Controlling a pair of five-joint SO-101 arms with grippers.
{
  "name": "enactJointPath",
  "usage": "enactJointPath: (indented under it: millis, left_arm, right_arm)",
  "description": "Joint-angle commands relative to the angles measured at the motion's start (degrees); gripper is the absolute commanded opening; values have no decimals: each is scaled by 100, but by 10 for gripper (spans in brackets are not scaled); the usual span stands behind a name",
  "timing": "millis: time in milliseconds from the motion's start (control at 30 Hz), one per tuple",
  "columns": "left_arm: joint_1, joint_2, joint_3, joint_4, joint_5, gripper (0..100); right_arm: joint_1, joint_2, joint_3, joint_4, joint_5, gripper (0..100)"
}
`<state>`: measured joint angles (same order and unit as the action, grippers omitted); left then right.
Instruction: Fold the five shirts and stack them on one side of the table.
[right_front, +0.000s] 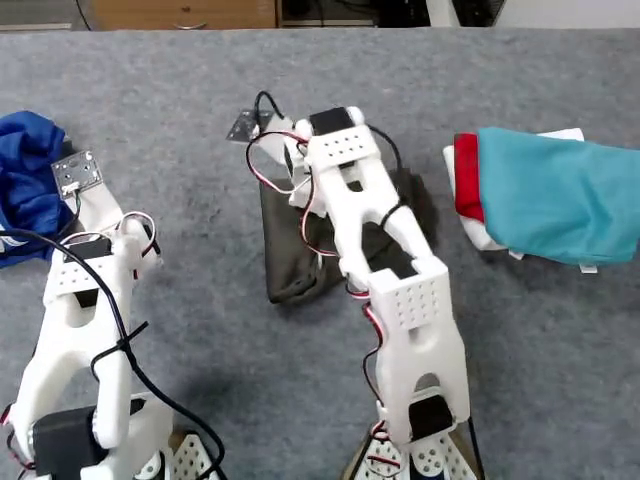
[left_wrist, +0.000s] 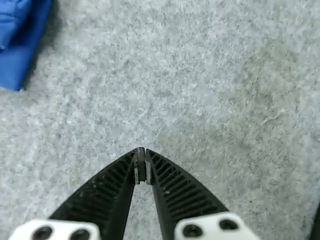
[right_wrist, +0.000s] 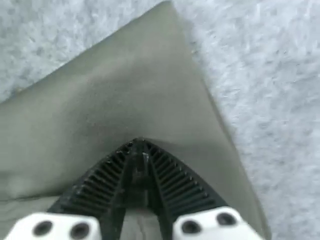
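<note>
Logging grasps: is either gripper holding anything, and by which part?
The left gripper is shut on nothing above the grey table. The right gripper is shut over the dark olive shirt; whether it pinches fabric cannot be told.

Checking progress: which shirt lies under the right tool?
The dark olive shirt in the middle, beneath the right tool; the blue shirt lies at the left edge, the teal shirt tops the right-hand stack.
</note>
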<state>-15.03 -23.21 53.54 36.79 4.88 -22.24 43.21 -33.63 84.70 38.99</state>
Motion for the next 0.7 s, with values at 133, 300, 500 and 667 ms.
enactJointPath:
  millis: [133, 300, 500, 667]
  left_arm:
    - [-26, -22, -26, -193, 44, 19]
    - [-26, -22, -26, -193, 44, 19]
    - [-26, -22, -26, -193, 44, 19]
    - [-26, -22, -35, -193, 44, 19]
  right_arm:
    - [585, -84, -796, 1662, 369, 2]
    - [1095, -110, -251, 1767, 826, 2]
    - [1833, -901, 1226, 1767, 1037, 2]
    - [2193, -2281, 1991, 1679, 1380, 2]
